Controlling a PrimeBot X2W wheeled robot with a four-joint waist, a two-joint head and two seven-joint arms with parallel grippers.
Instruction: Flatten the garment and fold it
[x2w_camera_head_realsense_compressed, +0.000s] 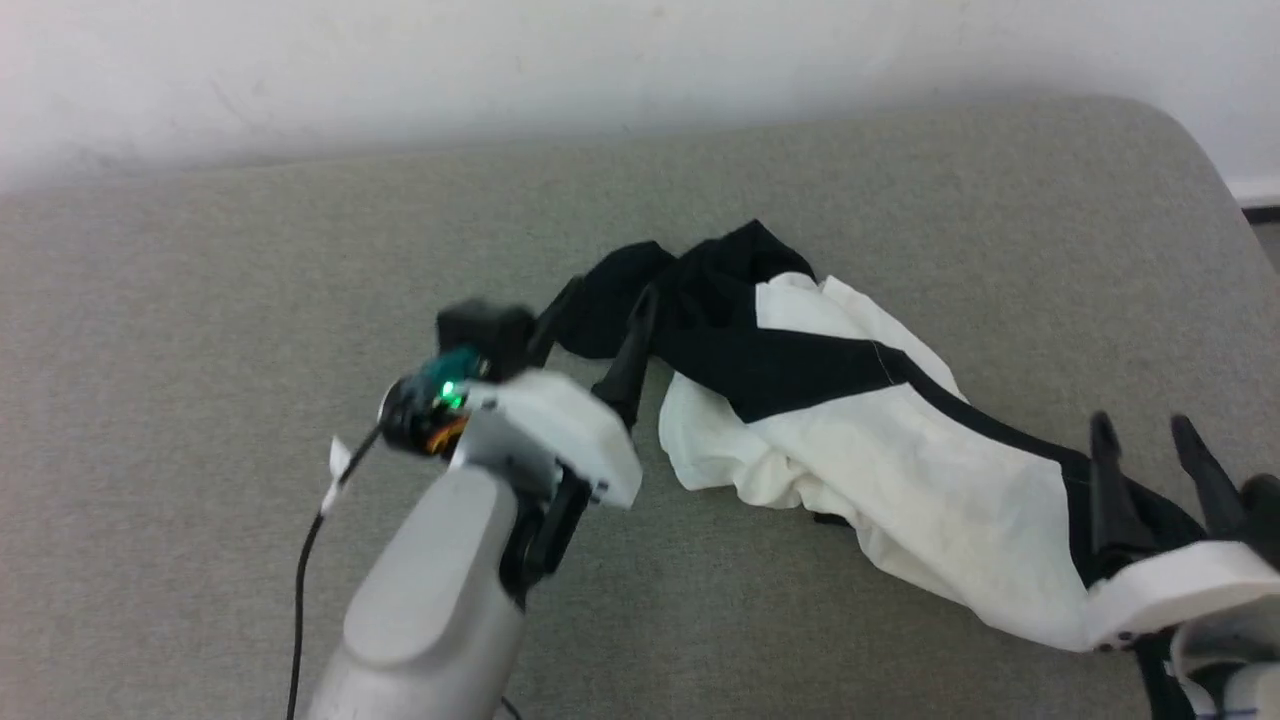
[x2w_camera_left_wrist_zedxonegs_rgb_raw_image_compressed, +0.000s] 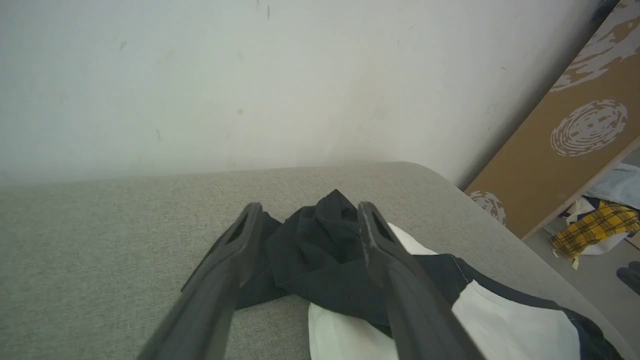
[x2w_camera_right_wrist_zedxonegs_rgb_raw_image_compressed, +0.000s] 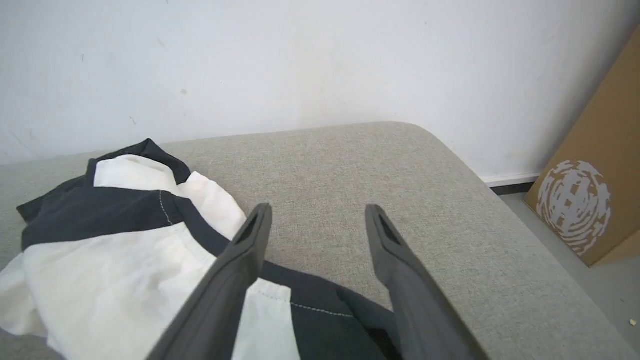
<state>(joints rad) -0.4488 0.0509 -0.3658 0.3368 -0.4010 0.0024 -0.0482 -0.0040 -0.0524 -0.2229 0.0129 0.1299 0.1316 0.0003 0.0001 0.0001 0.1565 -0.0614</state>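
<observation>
Currently one garment (x2w_camera_head_realsense_compressed: 900, 470) lies crumpled on the gray cushioned surface (x2w_camera_head_realsense_compressed: 200, 300), on its right half. The white body is bunched and black sleeve bands are twisted across it, so it is neither flat nor folded.

The left gripper (x2w_camera_head_realsense_compressed: 608, 300) is at the garment's far-left end. Its jaws are spread, with the black sleeve bunch lying between and under the two fingers. It grips nothing, and whether the tips touch the cloth can't be told.

The right gripper (x2w_camera_head_realsense_compressed: 1142, 425) is at the near-right end, also spread wide and released. Black cloth lies under its fingers, not pinched.

In the head view the left arm's pale forearm (x2w_camera_head_realsense_compressed: 430, 600) blocks part of the cushion in front of the garment. The right gripper's white housing (x2w_camera_head_realsense_compressed: 1180, 590) covers the garment's near-right corner.

A white wall (x2w_camera_head_realsense_compressed: 600, 60) runs behind the cushion. Off its right edge a brown cardboard panel (x2w_camera_left_wrist_zedxonegs_rgb_raw_image_compressed: 575, 150) with white prints leans on the wall, and a yellow plaid cloth (x2w_camera_left_wrist_zedxonegs_rgb_raw_image_compressed: 595, 227) lies on the floor next to it. A black cable (x2w_camera_head_realsense_compressed: 300, 580) hangs beside the left arm.

Counts:
- Garment: 1
- Grippers: 2, with 2 fingers each
- Cardboard panel: 1
- Plaid cloth: 1
- Cable: 1
</observation>
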